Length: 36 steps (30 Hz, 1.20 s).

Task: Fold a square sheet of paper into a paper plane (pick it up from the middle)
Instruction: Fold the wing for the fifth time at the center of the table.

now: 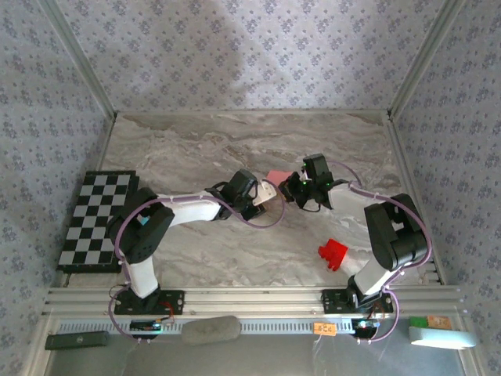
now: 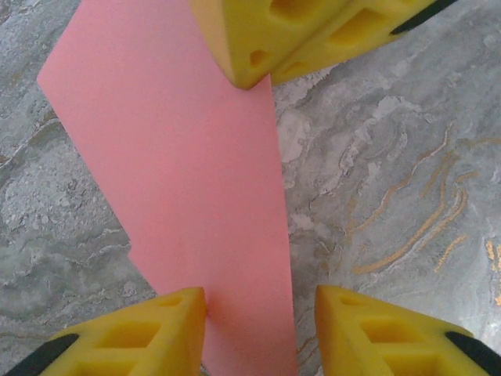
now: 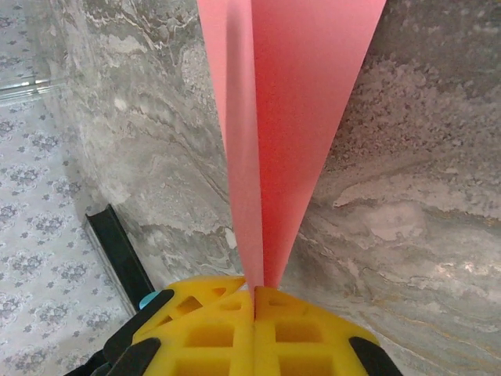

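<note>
paper plane (image 3: pixel 286 117), pinched in right claw (image 3: pixel 254 291)

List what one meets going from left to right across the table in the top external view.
chequered board → left gripper → right gripper → red block. The pink paper, between the grippers, overlaps them, so it is left out.
</note>
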Tool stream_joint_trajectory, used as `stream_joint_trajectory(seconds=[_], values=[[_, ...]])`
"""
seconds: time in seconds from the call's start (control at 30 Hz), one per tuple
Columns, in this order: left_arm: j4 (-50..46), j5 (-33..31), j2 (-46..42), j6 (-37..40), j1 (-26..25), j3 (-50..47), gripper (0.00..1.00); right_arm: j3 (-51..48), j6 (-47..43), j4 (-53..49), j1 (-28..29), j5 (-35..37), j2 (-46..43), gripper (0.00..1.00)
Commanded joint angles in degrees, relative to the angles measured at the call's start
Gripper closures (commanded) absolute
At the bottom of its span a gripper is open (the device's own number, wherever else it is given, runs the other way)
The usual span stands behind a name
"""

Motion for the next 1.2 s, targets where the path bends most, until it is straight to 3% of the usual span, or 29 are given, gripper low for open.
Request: stream_joint_trajectory(seconds=[0.0,0.37,0.8,1.17], values=[[-1.03,2.34,0.60,0.26,0.36,0.88,0.63,0.62,0.11,-2.52,-0.43,-0.71,0.18,0.94],[-2.17,3.81,2.01,-0.37,0.78,1.33,0.78,0.46,0.28,-3.09,-0.45,-1.29,1.29,0.89],[-3.75,5.03,4.24,-0.81,0.77,3.49,0.85,3.87,-2.71,-7.70,-0.09,-0.60,6.12,0.66],[-5.49,6.87,4.73,-1.07,0.85,4.31,0.87,5.37,-4.39,-9.62,0.09,-1.67,8.41,0.68]])
